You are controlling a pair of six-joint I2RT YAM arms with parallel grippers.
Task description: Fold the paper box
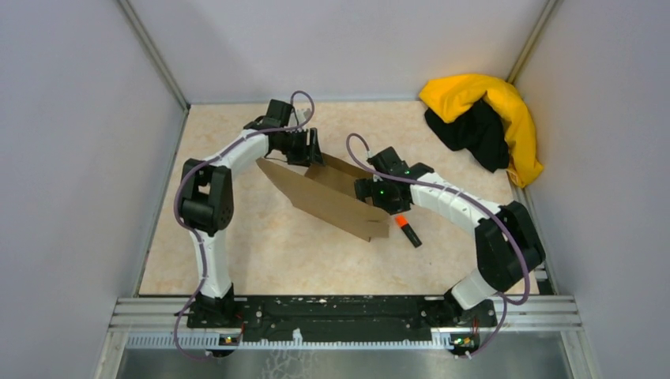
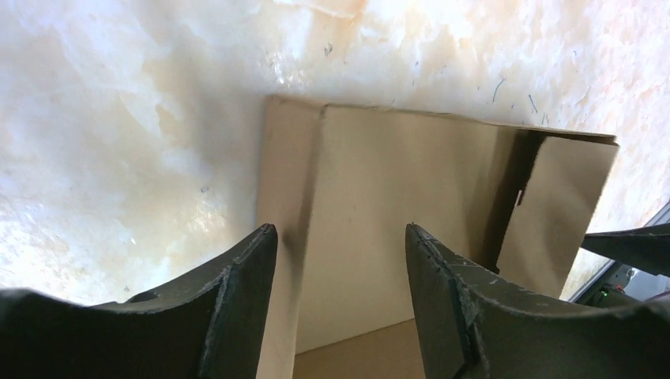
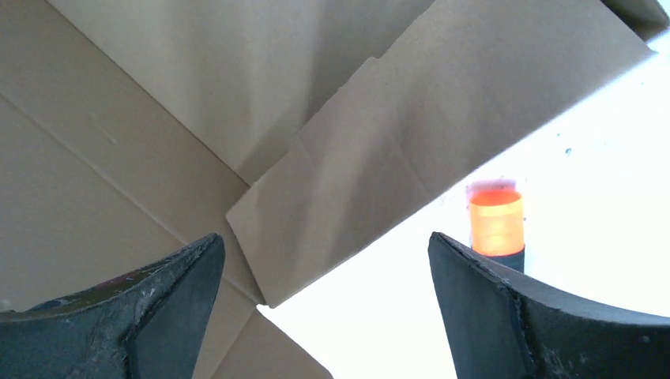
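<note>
The paper box (image 1: 332, 201) is a brown cardboard sheet lying partly raised in the middle of the table, with flaps creased up. My left gripper (image 1: 304, 150) is at its far left end. In the left wrist view its jaws (image 2: 340, 230) stand apart over a cardboard panel (image 2: 395, 181) and clamp nothing. My right gripper (image 1: 371, 193) is over the sheet's right side. In the right wrist view it (image 3: 325, 237) is wide open above a flap corner (image 3: 332, 205) and bare table, touching nothing.
An orange-capped black marker (image 1: 407, 230) lies just right of the box, and shows by my right finger (image 3: 495, 225). A yellow-and-black cloth heap (image 1: 482, 118) fills the back right corner. Grey walls close in the table on three sides.
</note>
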